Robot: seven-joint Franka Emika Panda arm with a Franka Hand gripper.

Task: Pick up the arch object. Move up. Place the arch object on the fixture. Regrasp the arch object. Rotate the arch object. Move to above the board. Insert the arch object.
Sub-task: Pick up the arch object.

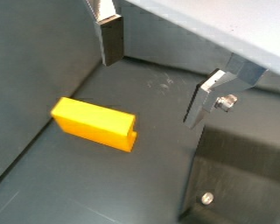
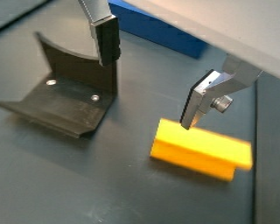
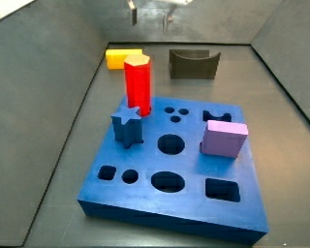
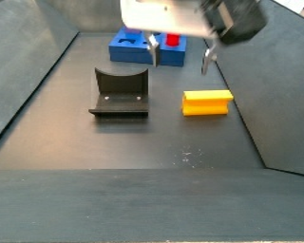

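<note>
In a wrist view, the gripper (image 1: 154, 74) hung above the dark floor with its two flat silver fingers spread wide and nothing between them. The arch object (image 1: 95, 123), a small yellow block with a notch cut into one side, lay flat on the floor, apart from both fingers. A dark base plate with a screw, part of the fixture (image 1: 236, 184), showed near the corner of that picture.

In a wrist view, the gripper (image 2: 150, 85) again stood open, its fingers well apart. The arch object (image 2: 201, 150) lay just beside one fingertip (image 2: 192, 114), whether touching or not I could not tell. The fixture (image 2: 59, 90), a dark grey-olive bracket with a U-shaped dip, stood on its base plate beside the opposite finger. An edge of the board (image 2: 166, 31), a thick blue slab, showed behind them.

In a side view, the board (image 3: 184, 160) filled the foreground with its round, square and star holes, carrying a tall red hexagonal pillar (image 3: 139, 85), a blue star piece (image 3: 128, 128) and a lilac cube (image 3: 224, 139). Beyond it the arch object (image 3: 123, 58) and the fixture (image 3: 193, 64) sat side by side, near each other but apart. The gripper (image 3: 158, 12) was barely visible at the far end.

In a side view, the gripper (image 4: 180, 59) hovered open between the fixture (image 4: 121, 92) and the arch object (image 4: 207, 102), with the board (image 4: 142, 47) behind.
</note>
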